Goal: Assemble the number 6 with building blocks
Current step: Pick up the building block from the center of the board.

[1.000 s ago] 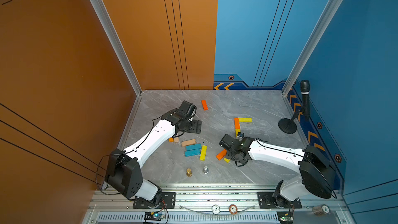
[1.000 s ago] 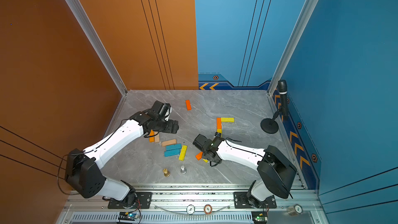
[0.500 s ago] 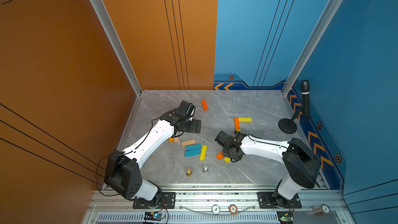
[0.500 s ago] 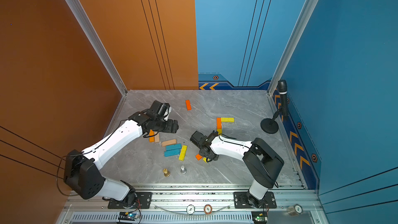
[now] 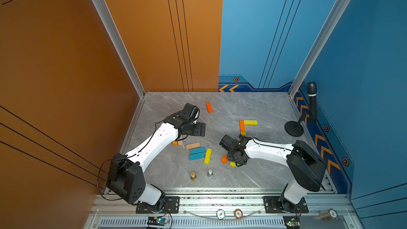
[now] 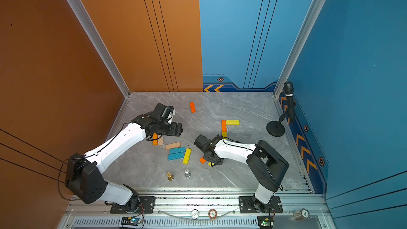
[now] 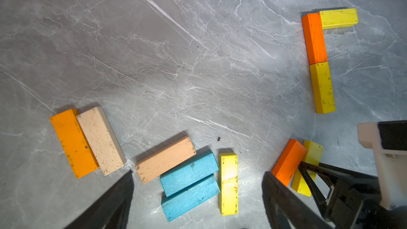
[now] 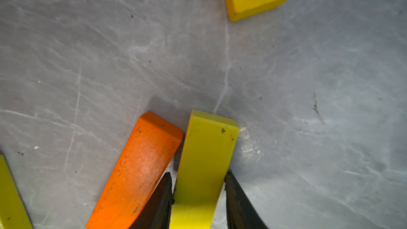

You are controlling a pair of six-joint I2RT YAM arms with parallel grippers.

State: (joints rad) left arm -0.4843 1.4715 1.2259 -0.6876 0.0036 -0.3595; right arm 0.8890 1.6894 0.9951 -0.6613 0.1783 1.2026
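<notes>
The building blocks lie flat on the grey table. An orange block (image 5: 242,125) and two yellow blocks (image 5: 250,122) (image 7: 322,87) form an angled line at the right. A tan block (image 5: 193,145), two teal blocks (image 5: 197,150) and a yellow one (image 5: 207,155) cluster in the middle. My left gripper (image 5: 199,128) hovers open behind this cluster, holding nothing (image 7: 198,174). My right gripper (image 5: 234,161) is low at the table, part open around a yellow block (image 8: 207,155). That block lies beside an orange block (image 8: 141,168). An orange and tan pair (image 7: 88,142) lies under the left arm.
A lone orange block (image 5: 209,107) lies toward the back. A gold pawn (image 5: 193,176) and a silver pawn (image 5: 210,173) stand near the front edge. A microphone stand (image 5: 294,128) sits at the right wall. Walls close three sides.
My right gripper has dropped and moved left onto the orange and yellow pair, and its jaws have narrowed around the yellow block. The left arm has hardly moved.
</notes>
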